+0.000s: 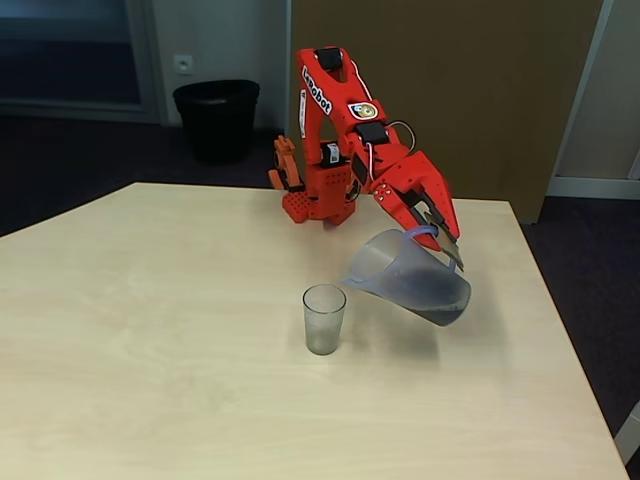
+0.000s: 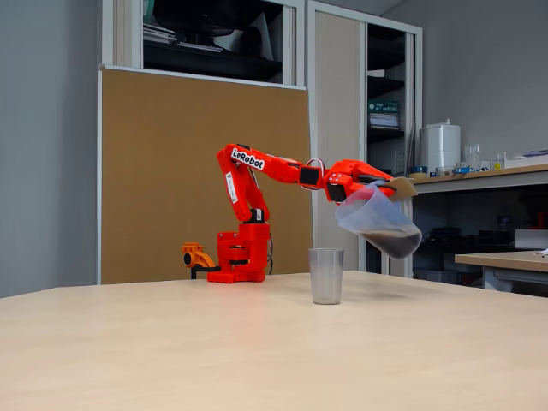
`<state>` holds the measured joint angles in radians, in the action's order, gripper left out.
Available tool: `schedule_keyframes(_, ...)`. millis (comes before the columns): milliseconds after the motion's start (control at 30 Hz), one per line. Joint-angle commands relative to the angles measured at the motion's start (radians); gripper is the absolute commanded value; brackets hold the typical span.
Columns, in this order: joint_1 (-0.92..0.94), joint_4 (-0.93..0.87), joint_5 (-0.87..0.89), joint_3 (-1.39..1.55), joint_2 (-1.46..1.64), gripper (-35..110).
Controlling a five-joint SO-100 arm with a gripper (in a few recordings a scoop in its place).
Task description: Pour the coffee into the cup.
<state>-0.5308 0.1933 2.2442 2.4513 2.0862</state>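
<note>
in a fixed view from the front, the red arm (image 1: 345, 120) reached out over the pale worktop (image 1: 150, 330) with its tool (image 1: 440, 232) clamped on the handle of the blue-grey jug (image 1: 410, 275). the jug hung clear of the worktop, tipped well over with its mouth turned down toward the cup (image 1: 324, 318), which stood upright just beside and below the spout. that tilt looked meant to bring the coffee (image 1: 445, 312) to the lip, yet the dark liquid lay pooled in the low back corner of the jug, and the cup looked empty to me. a black bin (image 1: 216, 118) stood on the floor well behind, out of the way.

in a fixed view from the side, the tool (image 2: 383, 183) gripped the jug (image 2: 377, 220) from above, the coffee (image 2: 396, 243) sitting dark at its lowest end. the cup (image 2: 326, 276) stood on the worktop (image 2: 171, 342) below and to the left of the spout. nothing stood between them; i judged more tilt was needed, with a spill past the rim the risk. a brown board (image 2: 163, 163) and shelves stood behind.
</note>
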Motion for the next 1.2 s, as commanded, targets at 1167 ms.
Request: schedule_keyframes(1167, 0.051, 0.153, 0.216, 0.058, 0.120, 0)
